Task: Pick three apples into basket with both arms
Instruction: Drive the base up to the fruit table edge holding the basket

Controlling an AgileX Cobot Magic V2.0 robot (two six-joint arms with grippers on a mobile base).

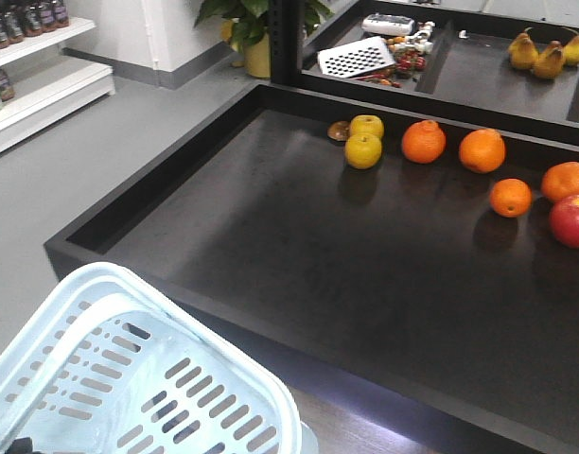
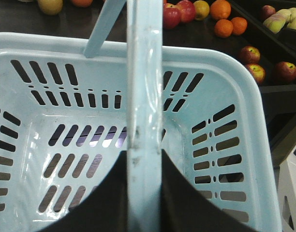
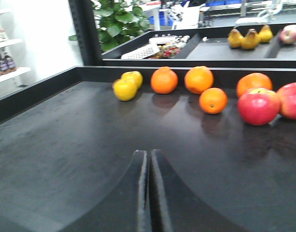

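Note:
The pale blue slotted basket (image 1: 190, 317) hangs at the lower left, in front of the black display tray (image 1: 299, 246). My left gripper (image 2: 144, 152) is shut on the basket's handle (image 2: 144, 72), which runs up between the black fingers; the basket (image 2: 225, 67) is empty inside. Three dark red apples (image 2: 257, 72) with yellowish streaks lie in a lower bin right of the basket. My right gripper (image 3: 148, 152) hovers low over the tray floor, shut with nothing in it. Brighter red apples (image 3: 258, 105) rest at the tray's right, and one apple (image 1: 571, 219) shows in the front view.
Several oranges (image 1: 423, 141) and two yellow fruits (image 1: 363, 149) line the tray's back wall. Behind it, another tray holds pears (image 1: 547, 55) and a grater (image 1: 356, 57). A potted plant (image 1: 256, 24) and a white bottle shelf (image 1: 39, 76) stand beyond on the left.

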